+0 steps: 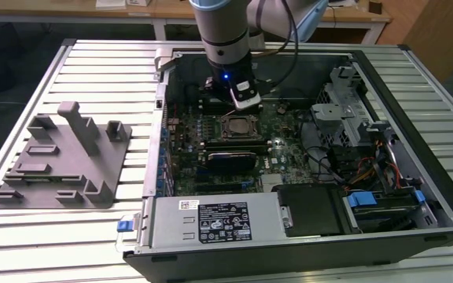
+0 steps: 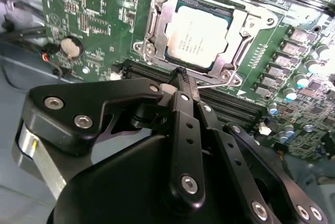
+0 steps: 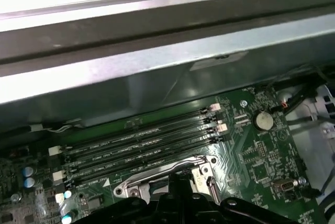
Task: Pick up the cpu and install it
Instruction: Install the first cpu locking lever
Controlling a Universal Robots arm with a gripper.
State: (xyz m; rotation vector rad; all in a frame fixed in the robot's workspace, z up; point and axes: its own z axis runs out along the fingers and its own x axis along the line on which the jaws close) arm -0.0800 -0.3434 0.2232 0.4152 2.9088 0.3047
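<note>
Silvery cpu (image 2: 198, 38) seated flat in socket frame (image 2: 157, 22), just beyond tips of gripper (image 2: 183, 76), fingers pressed together, holding nothing

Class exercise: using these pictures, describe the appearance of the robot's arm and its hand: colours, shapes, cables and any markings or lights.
In the exterior view, the arm is a silver-grey cylinder with pale blue joint caps and a black cable along it. Its wrist carries a small blue light and a white block. In the second wrist view, the hand is matte black, built of flat linkage bars joined by silver screws.
</note>
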